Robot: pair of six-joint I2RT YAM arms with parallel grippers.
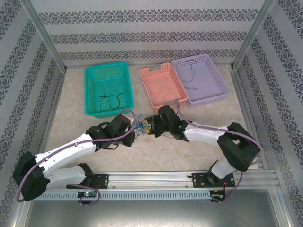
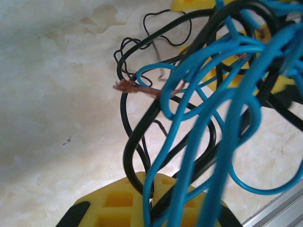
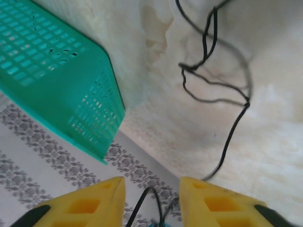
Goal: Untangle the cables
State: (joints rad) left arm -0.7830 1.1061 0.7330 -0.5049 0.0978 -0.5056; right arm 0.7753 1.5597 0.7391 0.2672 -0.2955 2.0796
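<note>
Separating step, I judge: the black-and-blue cables (image 1: 140, 126) sit knotted at frame centre; left fingers (image 2: 118, 204) clench the bundle, right fingers (image 3: 90, 204) stand apart around one strand. Next, right should clamp and draw away

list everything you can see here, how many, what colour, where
teal basket: 1, teal, far left of the table
pink basket: 1, pink, far centre
purple basket: 1, lilac, right beside the pink one
loose cables: 3, one lying in each basket, black in the teal, reddish-orange in the pink, blue-green in the purple
tangle: 1, blue and black strands, mid-table between the grippers
table: 1, beige marbled
arms: 2, white and black, bases on the near rail
left gripper: 1, yellow fingers, closed on the tangle
right gripper: 1, yellow fingers, apart, a black strand running between them
</note>
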